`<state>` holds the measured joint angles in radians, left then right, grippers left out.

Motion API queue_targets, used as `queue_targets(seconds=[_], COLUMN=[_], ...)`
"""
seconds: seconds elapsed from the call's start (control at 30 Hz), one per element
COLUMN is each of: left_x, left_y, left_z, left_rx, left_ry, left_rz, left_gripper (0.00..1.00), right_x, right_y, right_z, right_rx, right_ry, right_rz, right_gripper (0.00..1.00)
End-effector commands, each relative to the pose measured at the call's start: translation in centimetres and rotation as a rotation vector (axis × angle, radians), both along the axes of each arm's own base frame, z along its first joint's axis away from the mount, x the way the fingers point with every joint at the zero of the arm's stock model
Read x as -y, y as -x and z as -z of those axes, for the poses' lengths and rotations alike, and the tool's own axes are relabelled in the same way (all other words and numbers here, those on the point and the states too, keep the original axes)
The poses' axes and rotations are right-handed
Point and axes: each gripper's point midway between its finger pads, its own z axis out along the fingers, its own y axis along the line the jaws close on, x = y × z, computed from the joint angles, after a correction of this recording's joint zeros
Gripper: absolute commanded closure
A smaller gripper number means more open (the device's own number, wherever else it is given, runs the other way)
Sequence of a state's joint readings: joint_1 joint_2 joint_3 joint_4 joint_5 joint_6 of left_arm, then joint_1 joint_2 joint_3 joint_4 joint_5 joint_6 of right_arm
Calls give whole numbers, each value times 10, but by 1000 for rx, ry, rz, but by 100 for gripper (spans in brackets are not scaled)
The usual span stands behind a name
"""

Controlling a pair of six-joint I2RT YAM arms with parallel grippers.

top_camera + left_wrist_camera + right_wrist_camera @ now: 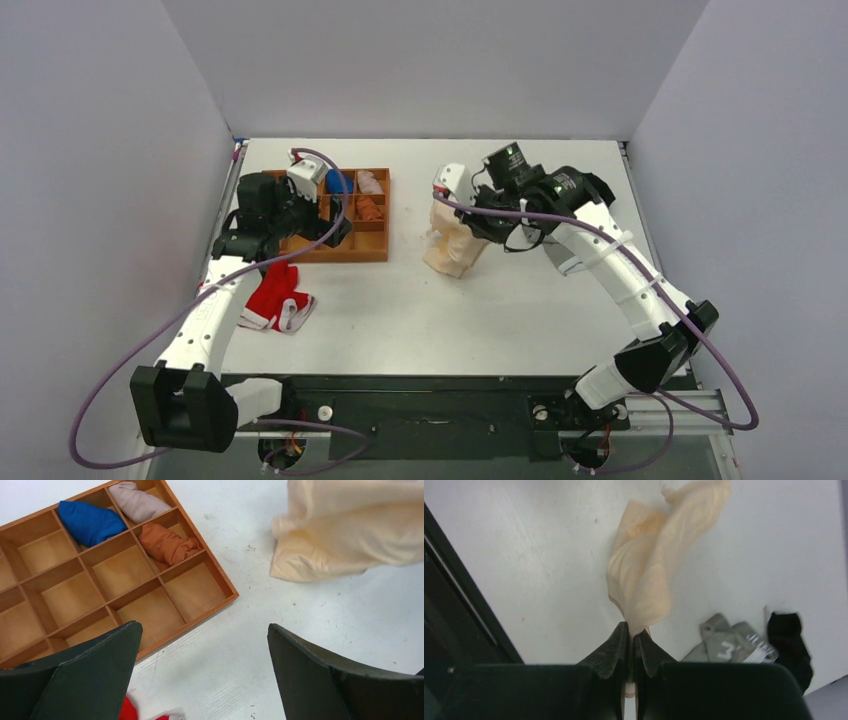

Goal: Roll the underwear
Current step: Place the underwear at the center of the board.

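1. Table [430, 320]: wide bare stretch at near centre, an open lane.
2. Compartment tray [365, 250] blocks the far left; three cells hold rolls.
3. Red garment [275, 300] lies just in front of the tray, near the left wall.
4. Underwear [455, 245] hangs pinched in right gripper [630, 645]; narrow bare strip between it and the tray.
5. Grey garment [729, 647] and black cloth [789, 640] lie on the table near it.

Plain pale grey walls [420, 60] box in a white table [450, 320] on three sides, under even, soft light.
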<state>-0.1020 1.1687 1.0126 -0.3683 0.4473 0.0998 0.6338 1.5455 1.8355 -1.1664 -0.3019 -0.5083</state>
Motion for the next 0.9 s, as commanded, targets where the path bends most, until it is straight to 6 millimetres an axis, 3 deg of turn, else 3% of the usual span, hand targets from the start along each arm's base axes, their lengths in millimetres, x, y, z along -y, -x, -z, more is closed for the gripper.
queue_targets(seconds=[0.0, 0.1, 0.23, 0.4, 0.73, 0.87], left_x=[22, 37, 62, 107, 171, 206], left_y=[-15, -9, 3, 24, 54, 63], left_z=[-20, -8, 13, 38, 85, 93], left_rx=[58, 50, 56, 95, 54, 28], left_ry=[45, -9, -77, -139, -219, -213], left_rz=[63, 117, 211, 406, 682, 791], left_gripper=[3, 3, 3, 3, 0, 10], right_x=[41, 60, 77, 94, 112, 116], right_y=[22, 40, 49, 38, 33, 30], right_z=[50, 102, 136, 151, 189, 195], right_rx=[-65, -146, -209, -240, -347, -412], right_ry=[106, 163, 173, 154, 156, 105], right_rz=[85, 105, 142, 223, 350, 391], right_gripper=[100, 100, 100, 98, 93, 98])
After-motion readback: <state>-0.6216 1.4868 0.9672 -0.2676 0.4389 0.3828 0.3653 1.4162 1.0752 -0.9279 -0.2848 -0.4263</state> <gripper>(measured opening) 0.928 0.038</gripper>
